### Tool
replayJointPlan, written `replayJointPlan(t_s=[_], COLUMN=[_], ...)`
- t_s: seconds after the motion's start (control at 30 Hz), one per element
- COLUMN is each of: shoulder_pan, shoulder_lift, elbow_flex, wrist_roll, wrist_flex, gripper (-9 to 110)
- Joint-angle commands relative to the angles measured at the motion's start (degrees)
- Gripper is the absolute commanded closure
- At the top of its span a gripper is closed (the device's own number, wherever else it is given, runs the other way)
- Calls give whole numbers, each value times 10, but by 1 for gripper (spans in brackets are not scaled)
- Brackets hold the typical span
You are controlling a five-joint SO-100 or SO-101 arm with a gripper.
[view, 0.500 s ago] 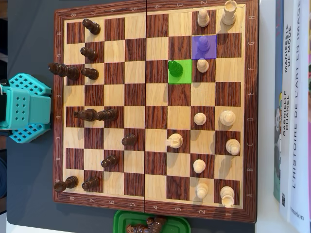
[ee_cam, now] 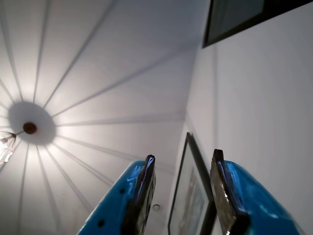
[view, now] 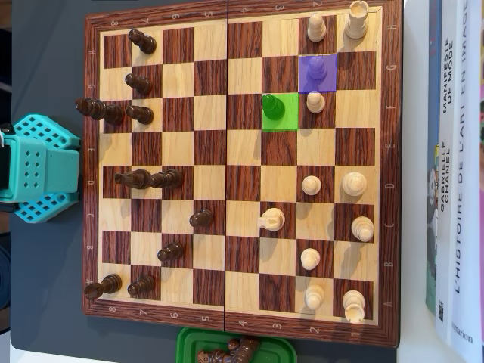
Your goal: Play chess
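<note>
— On the board? Seen from above: wooden chessboard point(view: 242, 336) mid-game, dark pieces point(view: 140, 179) scattered along its left side, light pieces point(view: 311, 184) along its right. Green-tinted pawn point(view: 273, 107) on a green-highlighted square point(view: 289, 121) right of the centre fold, toward the top edge. Purple-tinted pawn point(view: 317, 68) on a purple-highlighted square point(view: 328, 82) diagonally up and right of it, with a plain light pawn point(view: 315, 101) just below that one.

— And the claw? Pointed at the ceiling in the wrist view, well clear of the board; gripper point(ee_cam: 181, 159) parted, two blue fingers point(ee_cam: 138, 196) with a clear gap, nothing between them. Only the teal arm base point(view: 38, 168) visible from above, just off the board's left edge and cut by the frame.

— Anything hard to read? Captured dark pieces in a green tray point(view: 189, 344) at the board's bottom edge, tray cut off, count unclear. Book spines point(view: 457, 174) along the right edge, partly out of frame. Overhead in the wrist view: ceiling lamp point(ee_cam: 29, 128) at left, a framed picture point(ee_cam: 193, 196) half hidden behind the fingers.
</note>
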Motion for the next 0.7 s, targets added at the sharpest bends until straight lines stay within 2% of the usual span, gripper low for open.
replayJointPlan(t_s=[0.0, 0.67], shoulder_pan=[-4, -4], shoulder_lift=[-3, -3], elbow_flex=[12, 12], wrist_roll=[0, -4], wrist_flex=[1, 1], gripper=[85, 85])
